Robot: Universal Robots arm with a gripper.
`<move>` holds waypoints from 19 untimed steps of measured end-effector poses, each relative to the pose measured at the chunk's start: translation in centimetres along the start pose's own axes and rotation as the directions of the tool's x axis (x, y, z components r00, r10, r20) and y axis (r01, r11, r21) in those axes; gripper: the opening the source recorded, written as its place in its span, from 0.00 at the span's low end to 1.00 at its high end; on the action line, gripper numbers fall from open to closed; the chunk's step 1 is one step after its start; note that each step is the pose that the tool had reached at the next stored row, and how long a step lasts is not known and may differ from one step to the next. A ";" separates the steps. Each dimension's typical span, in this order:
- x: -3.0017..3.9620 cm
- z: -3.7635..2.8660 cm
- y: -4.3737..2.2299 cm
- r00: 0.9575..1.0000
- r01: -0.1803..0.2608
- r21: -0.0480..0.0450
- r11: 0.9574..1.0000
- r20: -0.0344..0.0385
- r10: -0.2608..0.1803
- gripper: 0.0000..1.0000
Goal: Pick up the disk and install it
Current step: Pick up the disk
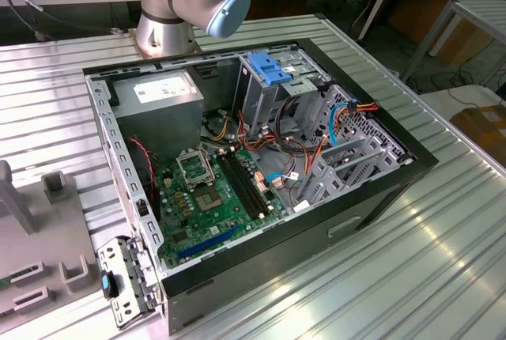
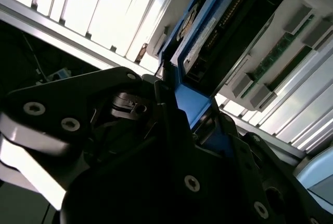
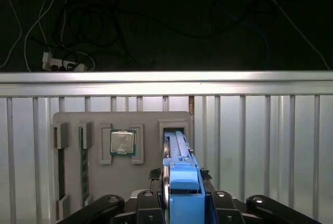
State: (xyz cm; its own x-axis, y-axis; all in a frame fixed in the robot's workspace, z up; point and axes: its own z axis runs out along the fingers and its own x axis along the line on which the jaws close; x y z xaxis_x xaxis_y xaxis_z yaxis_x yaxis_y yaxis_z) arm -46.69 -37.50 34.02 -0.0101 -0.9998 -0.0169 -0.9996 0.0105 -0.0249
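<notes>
Tool (image 3: pixel 183 206) clenched on the disk (image 3: pixel 177 151), gripping its blue side-rail frame (image 3: pixel 184 193) from both sides. Ribbed metal tabletop (image 3: pixel 260 140) lies below the tool. Grey holder tray (image 3: pixel 99 122) sits ahead of the tool. Disk stands on edge, far end at a tray slot. CPU chip (image 3: pixel 123 142) sits in a pocket beside the disk.

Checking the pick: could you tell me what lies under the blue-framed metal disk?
The flat grey parts tray with its raised slot holder. The disk itself covers the slot's inside.
</notes>
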 end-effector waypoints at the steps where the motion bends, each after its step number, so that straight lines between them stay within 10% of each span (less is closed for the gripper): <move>1: -0.01 -0.33 -0.01 1.000 0.000 0.000 1.000 0.000 0.000 0.37; 19: -0.03 -1.87 -0.06 1.000 0.000 0.000 1.000 0.000 0.000 0.37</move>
State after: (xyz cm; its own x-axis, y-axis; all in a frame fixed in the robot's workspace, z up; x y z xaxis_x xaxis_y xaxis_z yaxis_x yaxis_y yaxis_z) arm -46.68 -37.50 35.88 -0.0101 -0.9998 -0.0169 -0.9996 0.0105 -0.0248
